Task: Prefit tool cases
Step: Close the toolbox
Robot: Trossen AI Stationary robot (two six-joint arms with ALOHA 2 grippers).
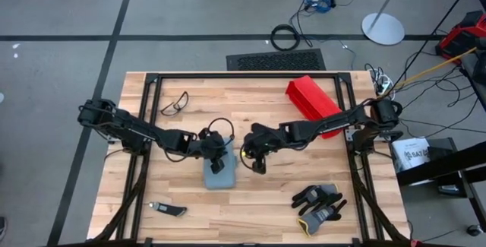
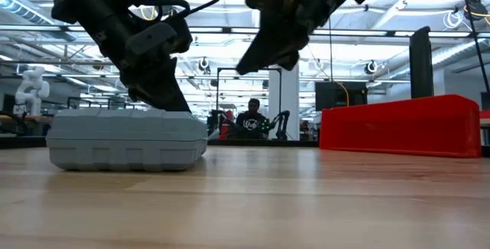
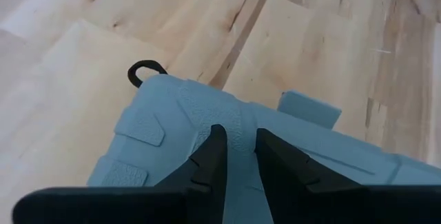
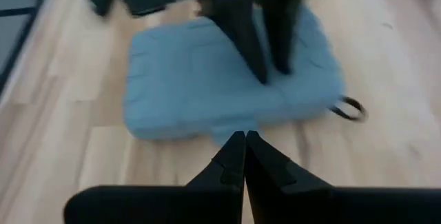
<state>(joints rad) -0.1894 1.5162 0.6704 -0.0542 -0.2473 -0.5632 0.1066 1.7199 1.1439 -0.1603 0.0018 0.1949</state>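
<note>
A: Where is the left gripper [image 1: 216, 161] sitting?

B: It is pressing down on the lid of the tool case [image 1: 219, 172], near the middle of the counter [image 1: 258, 201]. In the left wrist view its fingers [image 3: 213, 156] are standing slightly apart, tips resting on the grey-blue lid; they are touching the flat top, not pinching anything.

A: And the right gripper [image 1: 258, 165]?

B: It is hanging just beside the case's right edge, fingers pressed together and carrying nothing. In the low view it is hovering above the counter, clear of the case, and in its own wrist view the closed tips are pointing at the case's near edge.

A: How is the case lying?

B: Flat and shut, so I cannot see the inside. A small dark loop [image 3: 143, 70] is sticking out at one corner.

A: Anything else around?

B: A red bin [image 1: 311, 101] lies well apart toward the back right, safety glasses [image 1: 174, 102] toward the back left, a pair of work gloves [image 1: 319, 206] at the front right and a small knife-like tool [image 1: 167, 210] at the front left. A person [image 2: 251, 121] is sitting far off in the room behind.

A: Which step does this look like?

B: I judge the left arm is steadying the case while the right is lining up at its edge, probably for the latch or lid seam. The next move calls for the closed tips to be eased in low against that edge while the left one is holding the case from sliding.
</note>
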